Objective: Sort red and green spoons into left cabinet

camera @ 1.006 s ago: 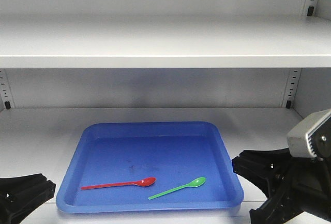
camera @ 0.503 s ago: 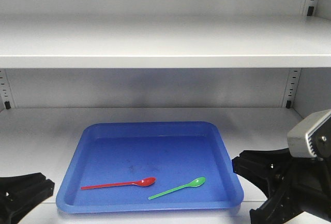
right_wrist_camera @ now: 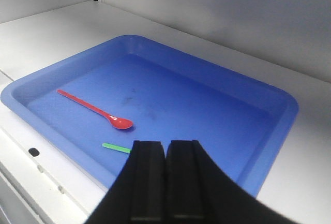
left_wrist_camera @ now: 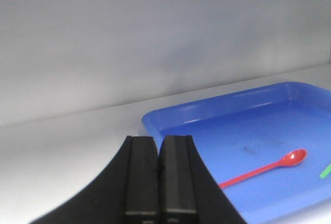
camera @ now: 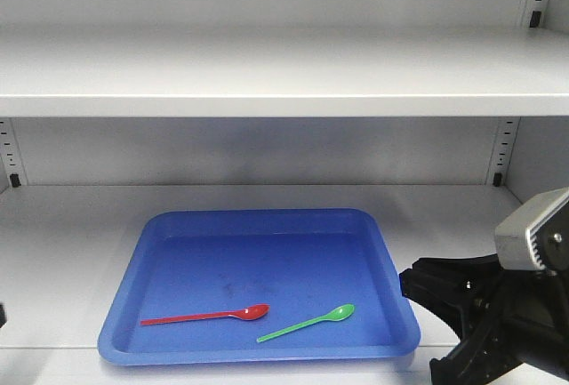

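Observation:
A red spoon (camera: 204, 316) and a green spoon (camera: 307, 323) lie side by side near the front of a blue tray (camera: 391, 269). The tray rests on the lower shelf of the light grey left cabinet (camera: 267, 92). My left gripper (left_wrist_camera: 159, 141) is shut and empty, hovering left of the tray, with the red spoon (left_wrist_camera: 261, 168) off to its right. The right gripper (right_wrist_camera: 165, 144) is also shut and empty, above the tray's front right part. It hides most of the green spoon (right_wrist_camera: 116, 147); the red spoon (right_wrist_camera: 95, 111) lies just beyond.
An upper shelf (camera: 284, 69) spans the cabinet above the tray. Perforated rails (camera: 502, 149) stand at the back corners. My right arm (camera: 524, 314) fills the lower right of the front view. Bare grey shelf lies on both sides of the tray.
The left gripper has drawn back out of the front view at the lower left corner. The spoons, tray and right arm have stayed put.

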